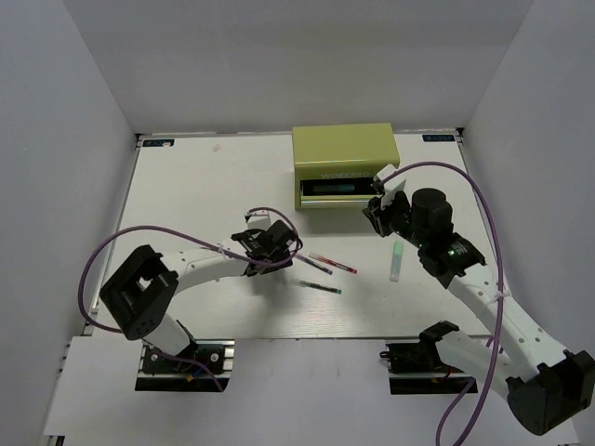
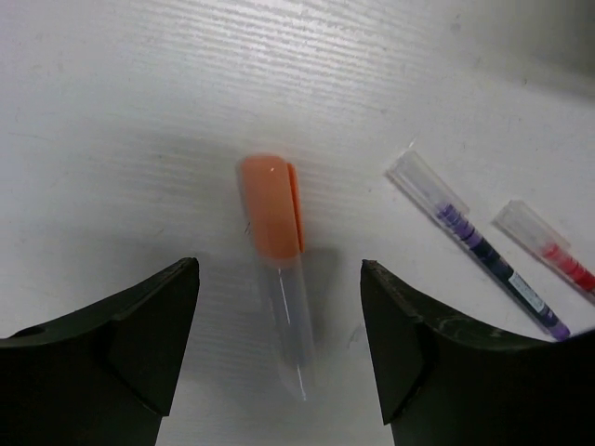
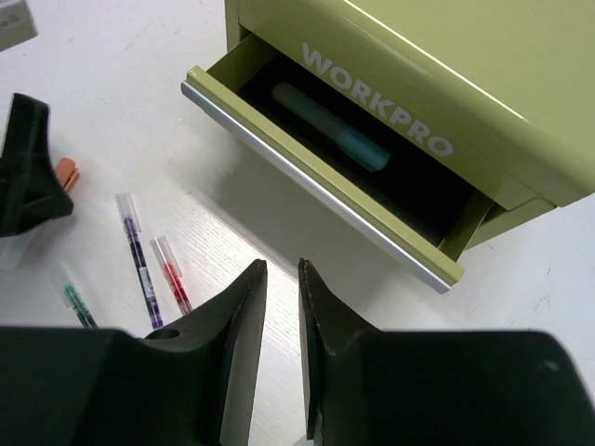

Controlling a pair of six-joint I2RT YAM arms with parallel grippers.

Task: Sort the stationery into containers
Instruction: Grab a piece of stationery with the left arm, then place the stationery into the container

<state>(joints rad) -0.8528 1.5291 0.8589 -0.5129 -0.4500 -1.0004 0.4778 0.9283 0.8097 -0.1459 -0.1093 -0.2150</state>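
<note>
Left gripper (image 2: 279, 307) open, jaws straddling orange-capped marker (image 2: 274, 218) flat on desk (image 2: 139, 111), lined up for pinch across barrel. Right gripper (image 3: 282, 279) nearly closed, slim gap, empty, parked before open drawer (image 3: 316, 181). Light blue marker (image 3: 325, 121) inside. Dark pen (image 2: 474, 246) loose nearby.

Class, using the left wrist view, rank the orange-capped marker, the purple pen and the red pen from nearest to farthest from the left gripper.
1. The orange-capped marker: straight ahead of the left gripper, between its open jaws.
2. The purple pen: off to the right of the marker.
3. The red pen: farther right again, at the picture's edge.
</note>
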